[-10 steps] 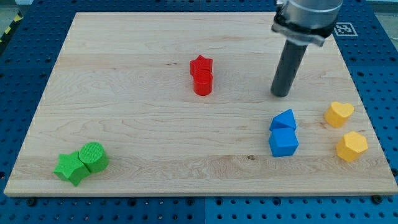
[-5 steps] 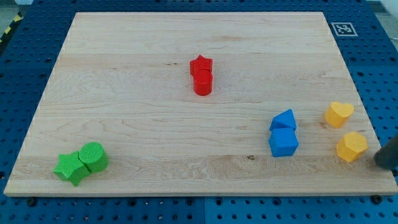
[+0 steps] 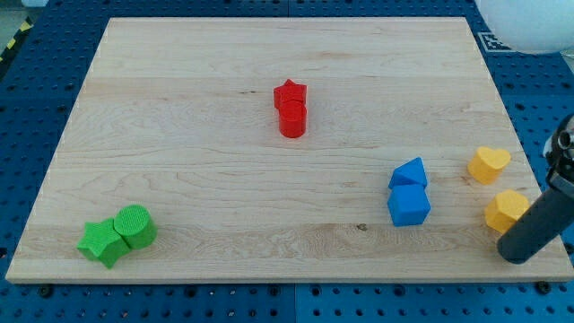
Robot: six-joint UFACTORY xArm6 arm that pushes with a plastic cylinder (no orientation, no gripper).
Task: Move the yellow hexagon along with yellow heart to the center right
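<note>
The yellow hexagon lies near the board's right edge, low in the view. The yellow heart lies just above it, a small gap between them. My dark rod comes in from the view's right edge, and my tip rests on the board just below and slightly right of the hexagon, touching or almost touching it. The rod covers the hexagon's lower right corner.
Two blue blocks, one angular and a cube, sit left of the yellow pair. A red star and red cylinder stand at top centre. A green star and green cylinder sit bottom left. The wooden board's right edge is close.
The rod left its spot above the blue blocks, went out to the right edge, and now stands just below the yellow hexagon. The blocks have barely moved.
</note>
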